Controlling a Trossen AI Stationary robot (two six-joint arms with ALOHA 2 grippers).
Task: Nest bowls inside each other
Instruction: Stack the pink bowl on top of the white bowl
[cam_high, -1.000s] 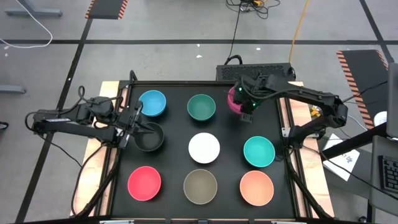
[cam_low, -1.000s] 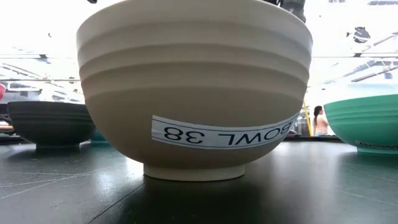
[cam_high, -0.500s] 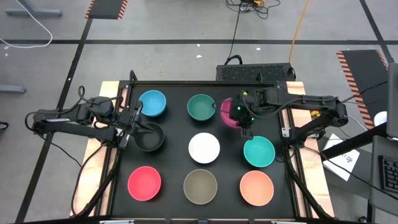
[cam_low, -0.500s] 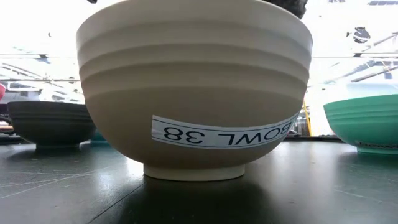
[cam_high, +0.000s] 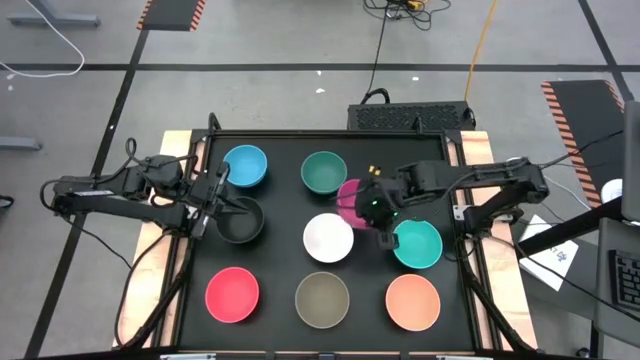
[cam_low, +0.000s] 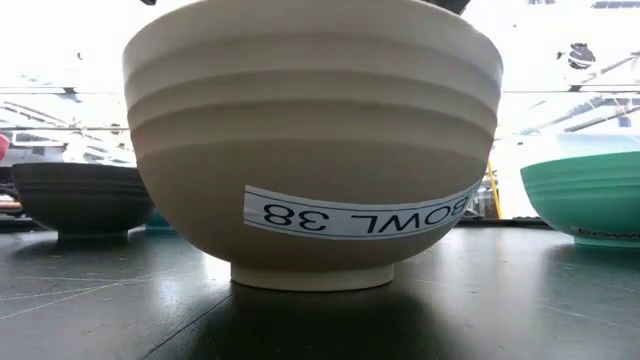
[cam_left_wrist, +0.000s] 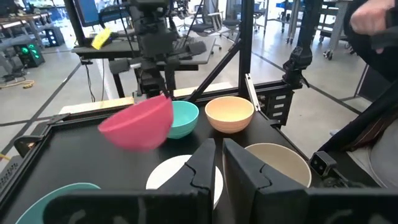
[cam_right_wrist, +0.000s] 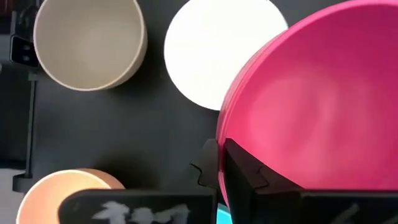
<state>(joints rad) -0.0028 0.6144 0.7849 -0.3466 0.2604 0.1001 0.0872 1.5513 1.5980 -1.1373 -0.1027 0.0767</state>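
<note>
While clamped on the magenta bowl (cam_high: 352, 200) — right gripper (cam_high: 378, 208) aloft, beside the white bowl (cam_high: 328, 238)

a robotics lab: monitors (cam_left_wrist: 87, 11), metal racks (cam_left_wrist: 323, 25), taped concrete floor (cam_high: 280, 90).

A grey concrete floor (cam_high: 270, 30) crossed by dark taped lines surrounds the black work table (cam_high: 280, 205), with orange-and-black hazard-striped patches (cam_high: 172, 12) near its far edge and at the right. A yellow cable (cam_high: 484, 35) and a white cable (cam_high: 50, 35) trail across the floor. Seen from the left wrist view, the workshop beyond holds black metal frames (cam_left_wrist: 247, 43), desks and a blue-lit monitor (cam_left_wrist: 87, 9); a person's dark sleeve (cam_left_wrist: 373, 31) shows at the edge. Bright overhead light washes out the low view.
</note>
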